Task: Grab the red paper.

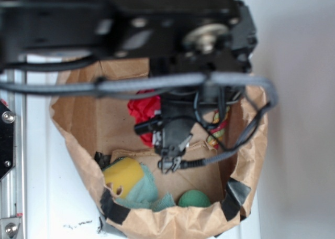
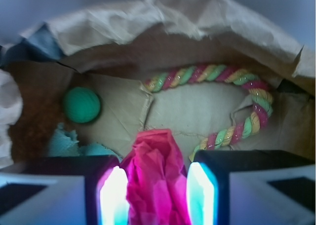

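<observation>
Inside the big brown paper bag (image 1: 78,118), lying open on the white worktop (image 1: 47,197), all the things are found. From biggest to smallest: the black robot arm (image 1: 104,24) is seen reaching down into the bag, then the striped rope loop (image 2: 212,74), a blue-green cloth (image 1: 144,192), a yellow cup (image 1: 121,177), the red paper (image 2: 155,180), and a small green ball (image 2: 81,105).

The red paper is seen right between the two fingers (image 2: 114,195) in the wrist view. One finger is on each side of it, and the wad stands up tall in the gap. The fingers are set apart, close against the paper. A firm squeeze cannot be told for sure. It looks like only a small closing is needed.
</observation>
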`<control>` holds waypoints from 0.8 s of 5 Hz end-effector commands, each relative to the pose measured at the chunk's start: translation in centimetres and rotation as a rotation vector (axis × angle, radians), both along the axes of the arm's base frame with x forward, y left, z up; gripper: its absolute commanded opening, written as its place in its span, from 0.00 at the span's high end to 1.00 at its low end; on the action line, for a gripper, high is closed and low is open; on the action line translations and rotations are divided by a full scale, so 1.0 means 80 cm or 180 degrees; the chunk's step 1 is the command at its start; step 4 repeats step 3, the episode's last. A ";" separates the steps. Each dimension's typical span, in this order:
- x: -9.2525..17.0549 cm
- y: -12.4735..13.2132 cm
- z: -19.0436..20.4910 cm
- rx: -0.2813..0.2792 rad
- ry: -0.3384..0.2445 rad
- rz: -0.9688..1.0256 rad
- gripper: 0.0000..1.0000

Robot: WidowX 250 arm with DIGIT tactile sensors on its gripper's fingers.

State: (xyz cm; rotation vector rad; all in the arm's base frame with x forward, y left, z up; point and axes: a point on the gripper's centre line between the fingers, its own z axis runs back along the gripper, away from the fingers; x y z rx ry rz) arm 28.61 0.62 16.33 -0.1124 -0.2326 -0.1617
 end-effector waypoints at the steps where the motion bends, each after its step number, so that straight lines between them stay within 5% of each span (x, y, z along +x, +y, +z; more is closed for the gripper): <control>1: -0.001 -0.015 0.034 0.0136 -0.0362 0.0092 1.00; 4: -0.002 -0.018 0.027 0.0321 -0.0303 0.0211 1.00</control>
